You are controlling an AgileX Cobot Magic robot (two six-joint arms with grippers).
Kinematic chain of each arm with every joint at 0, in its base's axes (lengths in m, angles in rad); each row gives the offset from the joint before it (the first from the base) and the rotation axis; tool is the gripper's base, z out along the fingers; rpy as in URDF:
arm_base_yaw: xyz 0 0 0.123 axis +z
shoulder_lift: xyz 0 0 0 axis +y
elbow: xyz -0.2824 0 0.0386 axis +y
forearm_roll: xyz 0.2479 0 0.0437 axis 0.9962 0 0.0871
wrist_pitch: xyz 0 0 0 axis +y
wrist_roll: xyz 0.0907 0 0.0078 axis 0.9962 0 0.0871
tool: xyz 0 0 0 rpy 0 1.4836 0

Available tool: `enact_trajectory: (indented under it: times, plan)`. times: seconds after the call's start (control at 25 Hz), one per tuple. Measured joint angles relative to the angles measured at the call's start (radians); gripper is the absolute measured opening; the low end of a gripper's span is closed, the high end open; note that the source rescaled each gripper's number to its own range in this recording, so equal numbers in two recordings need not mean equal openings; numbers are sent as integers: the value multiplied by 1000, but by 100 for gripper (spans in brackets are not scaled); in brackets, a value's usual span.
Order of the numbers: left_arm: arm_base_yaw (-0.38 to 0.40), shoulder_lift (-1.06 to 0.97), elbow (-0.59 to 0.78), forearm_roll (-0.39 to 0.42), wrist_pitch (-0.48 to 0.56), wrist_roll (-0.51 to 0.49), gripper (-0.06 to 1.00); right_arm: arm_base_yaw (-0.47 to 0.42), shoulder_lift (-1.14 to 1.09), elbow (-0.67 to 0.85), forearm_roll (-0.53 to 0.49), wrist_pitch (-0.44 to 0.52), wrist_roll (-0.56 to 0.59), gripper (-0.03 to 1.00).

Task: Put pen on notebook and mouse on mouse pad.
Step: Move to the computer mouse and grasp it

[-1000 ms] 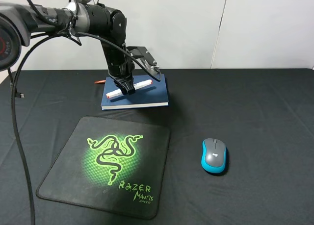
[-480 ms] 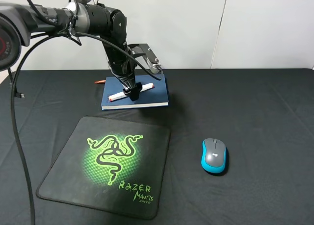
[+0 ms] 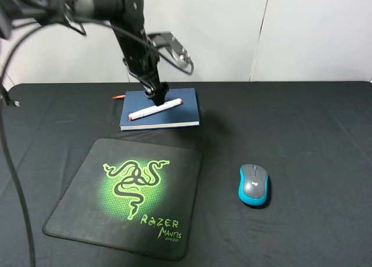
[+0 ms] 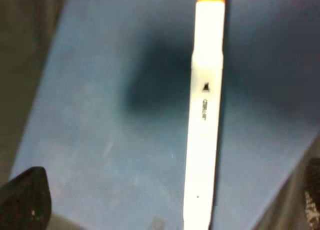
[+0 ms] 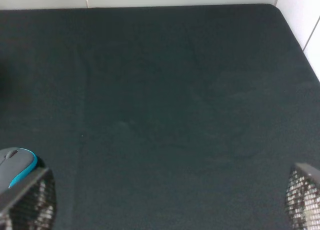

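Note:
The white pen (image 3: 154, 108) lies slantwise on the dark blue notebook (image 3: 183, 107) at the back of the table. My left gripper (image 3: 157, 93) hangs just above the pen's middle, open, its fingers clear of it. In the left wrist view the pen (image 4: 205, 115) rests on the blue cover (image 4: 110, 115), and the left gripper (image 4: 170, 210) has its fingertips wide apart on either side. The grey and blue mouse (image 3: 254, 184) sits on the black cloth to the right of the black mouse pad (image 3: 125, 194). My right gripper (image 5: 165, 200) is open and holds nothing, with the mouse (image 5: 15, 165) near one fingertip.
A black cloth (image 3: 302, 133) covers the table. A red-orange ribbon (image 3: 118, 96) sticks out of the notebook's left side. A white wall stands behind the table. The right arm does not show in the exterior high view.
My left gripper has opened and let go of the pen, then risen a little. The pen now lies on the notebook. The mouse has not moved.

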Motion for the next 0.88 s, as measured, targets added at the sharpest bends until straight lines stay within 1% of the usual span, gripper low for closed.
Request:
enact_trajectory:
  times: [0.16,0.32,0.44,0.56,0.68,0.88]
  plan:
    - [0,-81,0,0,121,-70,100,0,0,0,0,0,0,100]
    - [0,-150,0,0,258,-103,100,0,0,0,0,0,0,100]
    - [1,-200,5,-3,258,-159,100,0,0,0,0,0,0,100]
    - [6,-264,39,-20,259,-212,100,0,-1,0,0,0,0,100]
    - [6,-342,97,-23,259,-226,100,0,-1,0,0,0,0,100]
    - [6,-500,250,-6,259,-225,100,0,-1,0,0,0,0,100]
